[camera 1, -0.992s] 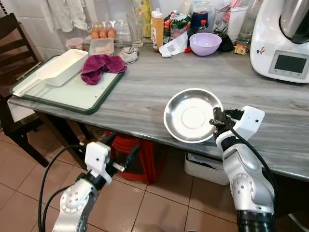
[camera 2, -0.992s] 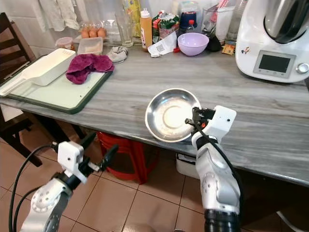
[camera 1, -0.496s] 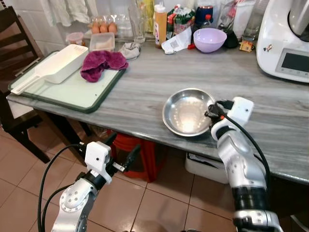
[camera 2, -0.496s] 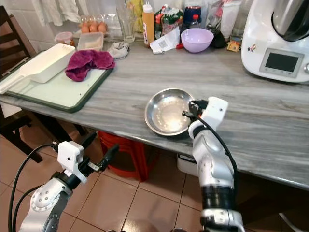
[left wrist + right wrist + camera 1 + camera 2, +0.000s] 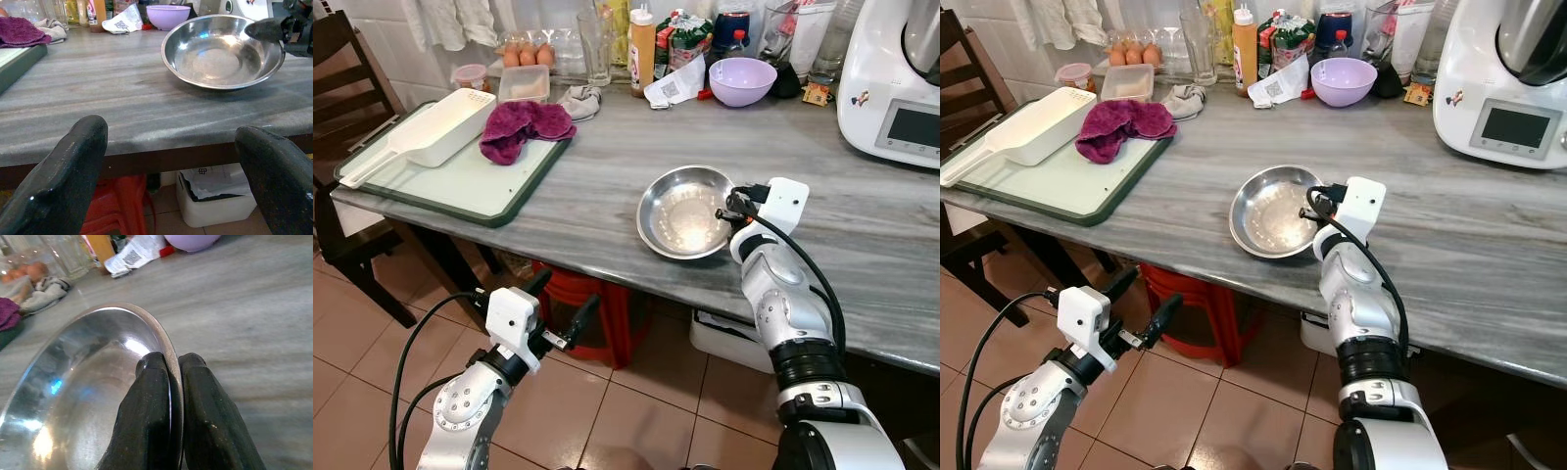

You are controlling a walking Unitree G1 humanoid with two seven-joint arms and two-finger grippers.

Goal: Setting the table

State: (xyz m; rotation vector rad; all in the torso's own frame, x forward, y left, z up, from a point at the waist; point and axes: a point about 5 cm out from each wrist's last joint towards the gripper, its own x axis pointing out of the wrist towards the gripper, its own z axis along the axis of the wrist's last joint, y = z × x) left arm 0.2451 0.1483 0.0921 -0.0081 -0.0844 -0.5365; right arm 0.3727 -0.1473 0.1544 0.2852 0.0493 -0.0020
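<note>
Right now the right gripper [image 5: 732,208] pinches the rim of a stainless steel bowl [image 5: 685,211], one black finger inside the rim and the other outside, as the right wrist view shows with the fingers [image 5: 151,406] clamped on the thin metal edge. The bowl is held just above the grey wood-grain table [image 5: 607,186], near its front edge and roughly at the middle of the table's width.

In front of the table edge, the left gripper [image 5: 560,313] hangs over the tiled floor [image 5: 636,401] with its two fingers spread apart and nothing between them; its wrist camera looks across the table top toward the bowl.

At the table's left end lies a green-rimmed tray [image 5: 460,191] bearing a white slotted container [image 5: 435,132] and a crumpled purple cloth [image 5: 524,127]. Along the back stand a lilac bowl [image 5: 742,80], an orange sauce bottle [image 5: 642,54], a clear glass [image 5: 594,47], a few eggs [image 5: 527,57] and a small lidded box [image 5: 522,86]. A white kitchen machine [image 5: 896,88] with a screen stands at the far right. A red stool [image 5: 582,304] stands under the table, and a dark wooden chair [image 5: 347,108] is at the left.
</note>
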